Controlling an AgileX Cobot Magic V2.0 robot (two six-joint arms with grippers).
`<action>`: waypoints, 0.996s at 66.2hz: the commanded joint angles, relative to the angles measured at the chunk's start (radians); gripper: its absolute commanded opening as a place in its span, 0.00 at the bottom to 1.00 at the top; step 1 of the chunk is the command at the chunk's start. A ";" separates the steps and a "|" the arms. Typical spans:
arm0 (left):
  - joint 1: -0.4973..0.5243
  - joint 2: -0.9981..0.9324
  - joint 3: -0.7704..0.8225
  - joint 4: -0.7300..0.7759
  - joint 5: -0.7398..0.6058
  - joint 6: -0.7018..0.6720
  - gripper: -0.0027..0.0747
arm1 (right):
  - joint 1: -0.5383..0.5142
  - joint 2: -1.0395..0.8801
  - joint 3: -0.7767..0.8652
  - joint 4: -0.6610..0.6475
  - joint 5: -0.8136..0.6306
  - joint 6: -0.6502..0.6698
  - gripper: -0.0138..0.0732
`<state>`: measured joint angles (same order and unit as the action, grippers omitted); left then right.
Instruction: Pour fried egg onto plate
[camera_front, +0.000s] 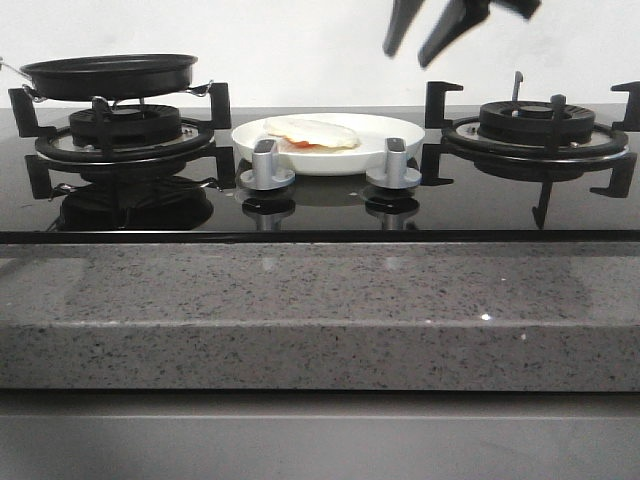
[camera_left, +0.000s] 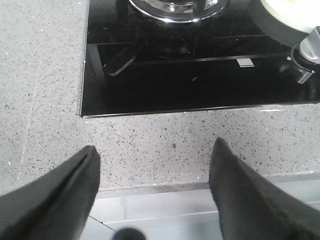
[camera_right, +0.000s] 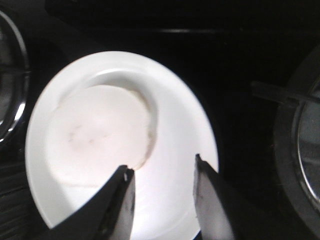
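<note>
The fried egg lies flat on the white plate in the middle of the hob, between the two burners. In the right wrist view the egg lies toward the plate's upper left and the plate's rim shows around it. The black frying pan sits on the left burner. My right gripper hangs open and empty high above the plate's right side; it also shows in the right wrist view. My left gripper is open and empty over the stone counter's front edge; it does not show in the front view.
Two silver knobs stand in front of the plate. The right burner grate is bare. A speckled stone counter runs along the front of the black glass hob.
</note>
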<state>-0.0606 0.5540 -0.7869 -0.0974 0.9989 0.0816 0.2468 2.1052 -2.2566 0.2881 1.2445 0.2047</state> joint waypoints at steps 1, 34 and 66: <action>-0.007 0.002 -0.027 -0.013 -0.067 -0.010 0.63 | 0.035 -0.143 0.018 -0.063 0.098 -0.007 0.53; -0.007 0.002 -0.027 -0.013 -0.065 -0.010 0.63 | 0.058 -0.765 0.745 -0.173 -0.114 -0.049 0.53; -0.007 0.002 -0.027 -0.013 -0.075 -0.010 0.63 | 0.058 -1.369 1.342 -0.262 -0.202 -0.049 0.53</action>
<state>-0.0606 0.5540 -0.7869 -0.0974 0.9967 0.0816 0.3077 0.8124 -0.9486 0.0426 1.0965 0.1680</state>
